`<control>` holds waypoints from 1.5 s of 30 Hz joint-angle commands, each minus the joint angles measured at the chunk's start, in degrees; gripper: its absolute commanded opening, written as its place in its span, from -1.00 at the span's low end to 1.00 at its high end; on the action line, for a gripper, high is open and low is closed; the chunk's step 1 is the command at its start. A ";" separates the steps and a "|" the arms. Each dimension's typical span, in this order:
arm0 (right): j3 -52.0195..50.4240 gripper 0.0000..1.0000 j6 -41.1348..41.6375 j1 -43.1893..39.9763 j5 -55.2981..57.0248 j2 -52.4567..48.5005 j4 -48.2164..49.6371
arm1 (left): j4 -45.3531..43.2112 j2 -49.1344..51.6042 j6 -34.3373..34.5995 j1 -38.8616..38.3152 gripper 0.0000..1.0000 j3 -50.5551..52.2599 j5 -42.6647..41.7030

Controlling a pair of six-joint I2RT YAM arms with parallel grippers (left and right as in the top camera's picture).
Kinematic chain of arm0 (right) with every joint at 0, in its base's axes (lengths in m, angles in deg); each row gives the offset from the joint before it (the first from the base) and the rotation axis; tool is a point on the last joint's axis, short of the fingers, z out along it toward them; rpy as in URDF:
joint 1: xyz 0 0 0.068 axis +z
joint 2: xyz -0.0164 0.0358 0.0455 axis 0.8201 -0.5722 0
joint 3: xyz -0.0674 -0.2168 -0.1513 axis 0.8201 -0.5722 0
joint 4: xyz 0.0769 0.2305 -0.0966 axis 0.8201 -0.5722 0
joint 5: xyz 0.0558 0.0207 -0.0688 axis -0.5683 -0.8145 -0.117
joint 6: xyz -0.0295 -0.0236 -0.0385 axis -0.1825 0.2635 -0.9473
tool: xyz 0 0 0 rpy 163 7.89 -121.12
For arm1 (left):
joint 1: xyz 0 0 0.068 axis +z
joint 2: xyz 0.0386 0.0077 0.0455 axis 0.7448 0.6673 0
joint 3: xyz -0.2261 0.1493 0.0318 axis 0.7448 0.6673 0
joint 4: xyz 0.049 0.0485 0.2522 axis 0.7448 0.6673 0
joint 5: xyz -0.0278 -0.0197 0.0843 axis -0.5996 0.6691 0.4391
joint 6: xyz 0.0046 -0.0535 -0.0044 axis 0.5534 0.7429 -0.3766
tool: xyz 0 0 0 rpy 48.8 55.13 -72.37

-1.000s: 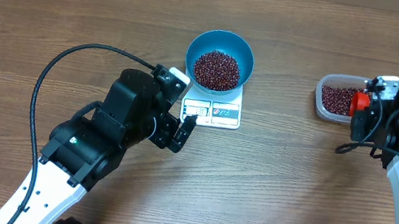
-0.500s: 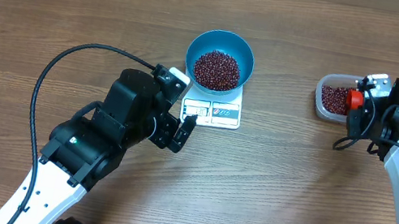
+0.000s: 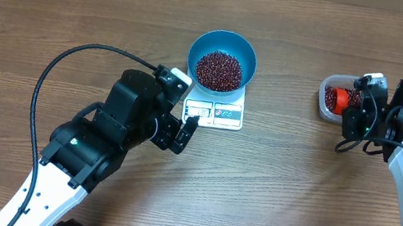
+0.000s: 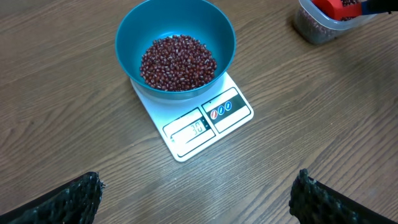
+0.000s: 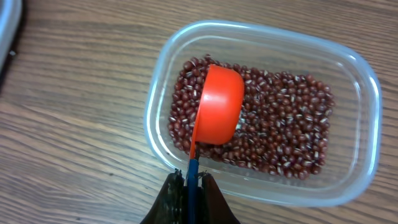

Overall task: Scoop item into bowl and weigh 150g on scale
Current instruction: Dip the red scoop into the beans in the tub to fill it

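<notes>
Left gripper point(image 4: 198, 204) lower centre-left of overhead frame, fingers spread, empty. Upper centre: one round bright blue bowl point(image 3: 196, 49) of small dark red-brown beans point(image 3: 219, 70) on one flat white rectangular scale point(image 3: 223, 115). Far right: right gripper point(image 5: 188, 185) pinching handle of one orange plastic scoop point(image 5: 219, 106), which sits in one clear plastic tub point(image 5: 163, 68) of beans. Beans loose, light, likely to roll; best taken by scoop.

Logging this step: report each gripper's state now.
Left gripper: open, holding nothing.
Right gripper: shut on the handle of the round orange plastic scoop.
</notes>
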 commanded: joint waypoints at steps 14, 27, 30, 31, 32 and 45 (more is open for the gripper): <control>1.25 -0.93 19.67 -4.35 -4.57 -0.48 2.47 | -0.17 0.22 0.55 0.28 0.99 0.09 -0.66; 1.25 -0.93 23.47 -4.33 -7.67 -0.50 1.60 | -0.17 0.22 0.55 0.28 0.99 0.09 -0.66; 1.18 -0.93 24.61 -4.33 -9.27 -0.50 1.31 | -0.17 0.22 0.55 0.28 0.99 0.09 -0.66; 1.16 -0.93 24.63 -4.35 -9.92 -0.52 1.25 | -0.17 0.22 0.55 0.28 0.99 0.09 -0.66; 1.16 -0.93 25.42 -4.35 -10.54 -0.59 1.36 | -0.15 0.22 0.55 0.28 0.99 0.09 -0.66; 1.14 -0.93 29.07 -7.30 -18.08 -1.88 2.10 | -0.15 0.22 0.55 0.28 0.99 0.09 -0.66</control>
